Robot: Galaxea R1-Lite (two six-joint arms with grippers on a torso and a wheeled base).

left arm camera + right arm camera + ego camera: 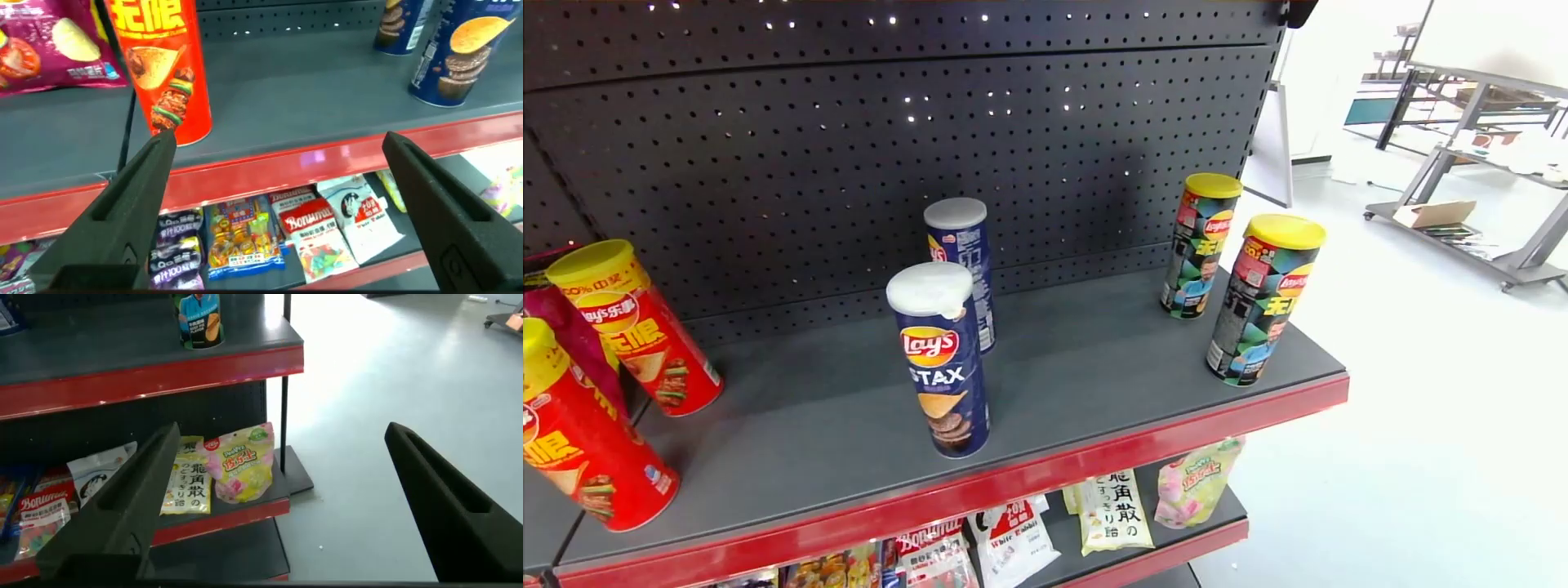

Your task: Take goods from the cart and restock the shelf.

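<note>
The left gripper (279,139) is spread wide and empty before the red shelf edge (270,159), with candy bags (323,237) on the lower shelf showing between its fingers. The right gripper (283,429) is likewise spread, holding nothing, by the shelf's end. In the head view a red can (584,441) stands at lower left, a blue can (943,367) front centre and a yellow-lidded can (1262,302) at right. Farther back stand a second red can (637,327), a second blue can (964,261) and a second yellow-lidded can (1201,245), then the pegboard (768,122).

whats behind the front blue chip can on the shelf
A second blue can stands behind the front blue can, before the pegboard back panel. Part of its lower body is covered.
</note>
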